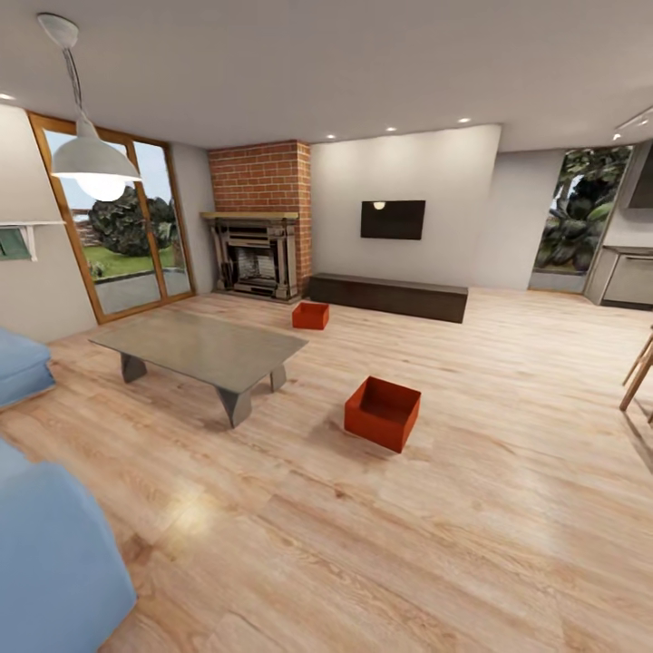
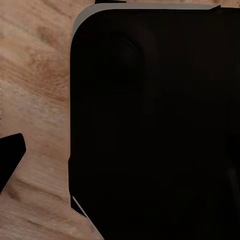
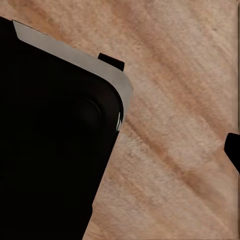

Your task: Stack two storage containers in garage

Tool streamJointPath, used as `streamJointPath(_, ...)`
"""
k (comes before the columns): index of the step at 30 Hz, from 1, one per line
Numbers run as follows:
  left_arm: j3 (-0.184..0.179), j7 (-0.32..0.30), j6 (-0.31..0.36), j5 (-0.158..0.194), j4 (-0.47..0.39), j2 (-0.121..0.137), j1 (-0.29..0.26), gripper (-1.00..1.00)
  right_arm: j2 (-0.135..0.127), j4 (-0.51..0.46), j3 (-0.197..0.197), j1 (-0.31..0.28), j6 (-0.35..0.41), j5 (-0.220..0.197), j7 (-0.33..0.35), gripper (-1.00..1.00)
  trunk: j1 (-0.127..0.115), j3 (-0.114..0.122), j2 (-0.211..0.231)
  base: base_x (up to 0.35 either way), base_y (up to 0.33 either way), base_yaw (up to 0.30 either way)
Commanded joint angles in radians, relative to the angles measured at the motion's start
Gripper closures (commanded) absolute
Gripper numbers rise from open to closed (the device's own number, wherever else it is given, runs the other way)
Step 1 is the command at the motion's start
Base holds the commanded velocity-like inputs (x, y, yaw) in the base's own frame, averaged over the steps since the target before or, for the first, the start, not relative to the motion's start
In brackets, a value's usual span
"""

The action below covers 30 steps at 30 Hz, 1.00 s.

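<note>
Storage containers, two, orange-red, lidless: nearer container (image 1: pixel 382 413) at frame centre on the wood-plank floor (image 1: pixel 508 472), right of the grey coffee table (image 1: pixel 201 347); farther container (image 1: pixel 310 315) above it, between brick fireplace (image 1: pixel 261 219) and low dark cabinet (image 1: pixel 388 296). Wall TV (image 1: pixel 392 219) above cabinet. Blue sofa (image 1: pixel 50 544) lower left. Wrist views: dark robot body over planks; jaw state cannot be told.

The room is bright. Lamp light shines on the wood floor (image 1: pixel 181 508) near the blue sofa.
</note>
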Motion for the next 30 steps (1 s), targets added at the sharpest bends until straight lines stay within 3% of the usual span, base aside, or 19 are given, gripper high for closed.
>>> streamJointPath(1, 0.001, 0.0, -0.001, 0.006, 0.0, 0.0, 0.0, -1.0, 0.0, 0.002, 0.008, -0.001, -0.005, -0.009, 0.0, -1.0, 0.001, -0.001, 0.0, 0.322, 0.0, -0.006)
streamJointPath(9, 0.001, 0.0, -0.001, 0.006, 0.0, 0.0, 0.0, -1.0, 0.0, 0.002, 0.008, -0.001, -0.005, -0.009, 0.0, -1.0, 0.001, -0.001, 0.0, 0.322, 0.0, -0.132)
streamJointPath(30, 0.001, 0.0, -0.001, 0.006, 0.0, 0.0, 0.0, -1.0, 0.0, 0.002, 0.008, -0.001, -0.005, -0.009, 0.0, -1.0, 0.001, -0.001, 0.0, 0.322, 0.0, -0.004)
